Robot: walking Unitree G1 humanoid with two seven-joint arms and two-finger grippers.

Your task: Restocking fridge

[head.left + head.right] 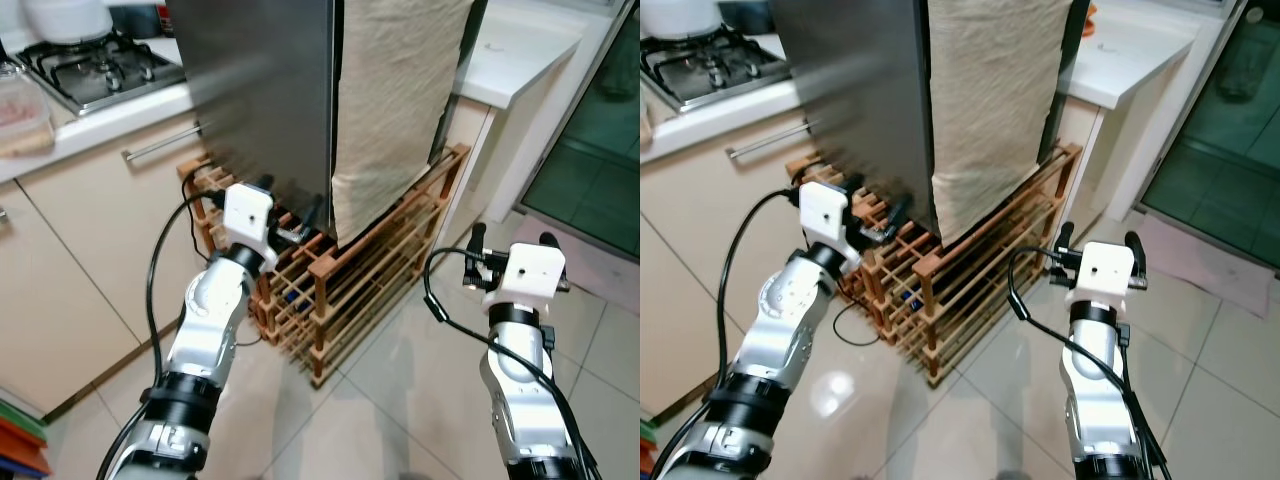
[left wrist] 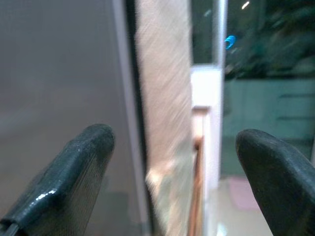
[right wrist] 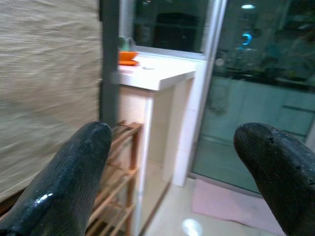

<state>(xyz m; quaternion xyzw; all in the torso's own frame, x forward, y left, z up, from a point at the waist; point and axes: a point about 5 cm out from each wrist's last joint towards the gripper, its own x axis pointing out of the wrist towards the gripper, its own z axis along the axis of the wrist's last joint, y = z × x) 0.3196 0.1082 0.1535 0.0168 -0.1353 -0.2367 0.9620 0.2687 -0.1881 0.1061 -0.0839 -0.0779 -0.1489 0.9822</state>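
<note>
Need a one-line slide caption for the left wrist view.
Left gripper, jaws open, faces the steel fridge door edge beside a beige cloth.

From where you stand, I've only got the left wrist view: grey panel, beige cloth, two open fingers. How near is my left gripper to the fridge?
Observer: The left gripper is at the bottom corner of the steel fridge door, by its edge, just above the wooden rack.
Operator: Is that cloth attached to the door?
Observer: The beige cloth hangs down the side face of the fridge, its lower end over the rack.
Operator: Where's my right arm?
Observer: The right gripper is open in free air over the tiled floor, right of the rack, holding nothing.
Operator: Anything to my left?
Observer: A cabinet drawer handle under the counter with the gas hob.
</note>
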